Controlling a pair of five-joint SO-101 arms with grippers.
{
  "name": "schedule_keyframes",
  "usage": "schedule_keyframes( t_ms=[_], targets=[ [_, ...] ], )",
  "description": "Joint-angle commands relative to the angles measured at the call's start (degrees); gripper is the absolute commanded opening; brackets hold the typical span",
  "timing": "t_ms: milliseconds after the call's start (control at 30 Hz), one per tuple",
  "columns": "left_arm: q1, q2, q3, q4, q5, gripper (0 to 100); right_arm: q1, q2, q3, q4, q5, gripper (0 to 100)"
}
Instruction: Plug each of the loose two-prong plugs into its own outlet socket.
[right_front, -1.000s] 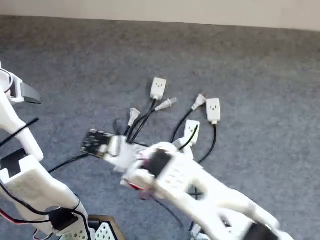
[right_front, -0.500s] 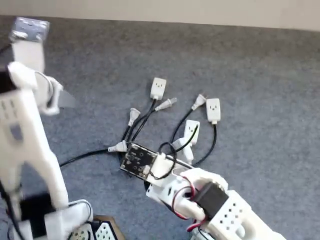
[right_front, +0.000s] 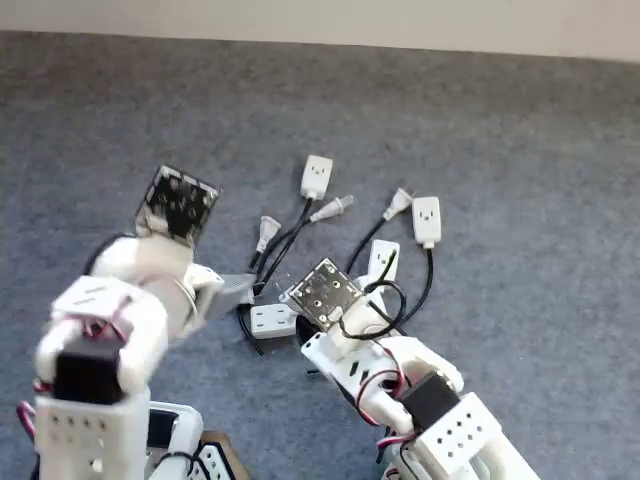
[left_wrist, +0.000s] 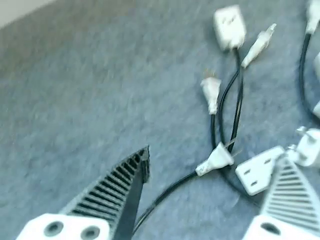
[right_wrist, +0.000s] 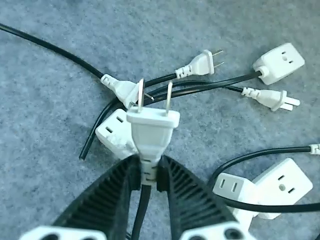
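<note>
Right gripper (right_wrist: 145, 175) is clenched tight on a white two-prong plug (right_wrist: 152, 125) with a black cord, pinching it at the neck where the cord leaves the body. Both metal prongs point away from the claw, and the cord runs back between the ribbed black fingers (right_wrist: 112, 192). That plug hangs above a white block socket (right_wrist: 115, 131) lying on the grey carpet (right_wrist: 45, 150), its prongs in no slot. On the other side, the left gripper (left_wrist: 216, 162) is released, jaws spread wide, and it hovers over a second white plug (left_wrist: 222, 156) lying loose on the carpet. The same block socket sits just beside one of its fingertips. Farther out lie a third white plug (left_wrist: 210, 90) and a fourth white plug (left_wrist: 257, 40) on crossing black cords, near a far white socket (left_wrist: 229, 22). From the high camera, a pair of white sockets (right_front: 426, 220) sit near each other beyond the right arm
</note>
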Motion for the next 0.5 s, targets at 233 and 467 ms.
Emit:
schedule_keyframes(
  t_ms=[233, 467],
  targets=[
    [8.0, -13.4, 20.3, -12.6, 6.9, 43, -7.1, 10.1, -3.2, -3.3, -2.4, 0.6],
    [3.8, -13.2, 27.7, -18.2, 6.5, 43, -6.9, 10.3, -10.0, 2.0, -2.0, 0.6]
  ],
)
